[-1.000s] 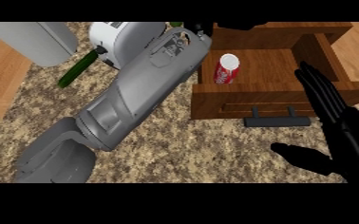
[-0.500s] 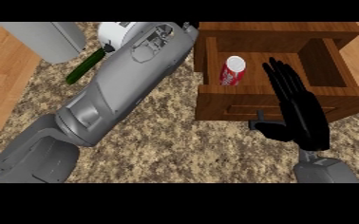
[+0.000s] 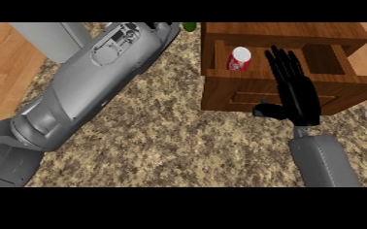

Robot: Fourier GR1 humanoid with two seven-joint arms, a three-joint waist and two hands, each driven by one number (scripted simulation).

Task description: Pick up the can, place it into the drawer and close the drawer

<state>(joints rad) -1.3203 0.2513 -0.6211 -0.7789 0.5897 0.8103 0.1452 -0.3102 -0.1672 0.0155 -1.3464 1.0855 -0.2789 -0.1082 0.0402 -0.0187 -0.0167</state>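
**Status.** The can (image 3: 240, 58) stands upright inside the open drawer (image 3: 215, 53), in its left part, close to the left wall. The placing step is judged complete, and only closing remains.

**Change.** Over the last second the right robot hand (image 3: 295, 89) has travelled from the right edge of the view to the drawer front (image 3: 233, 97). It now lies over that front. Its fingers (image 3: 283, 65) are straight and extend toward the far side, above the drawer's interior. The thumb (image 3: 267, 110) points left at the near face. The hand grips nothing, and the handle is hidden beneath it. The can has shifted toward the far side with the drawer in that time.

The left forearm (image 3: 100, 87) crosses the tabletop (image 3: 179, 145) diagonally from near left to far centre, left of the drawer. The left robot hand is outside the view.

**Implication.** The right robot hand appears positioned for the push. The next action required is to press the drawer front toward the far side until the drawer shuts.

**Caution.** The extended fingers overhang the opening and could be caught as it closes.
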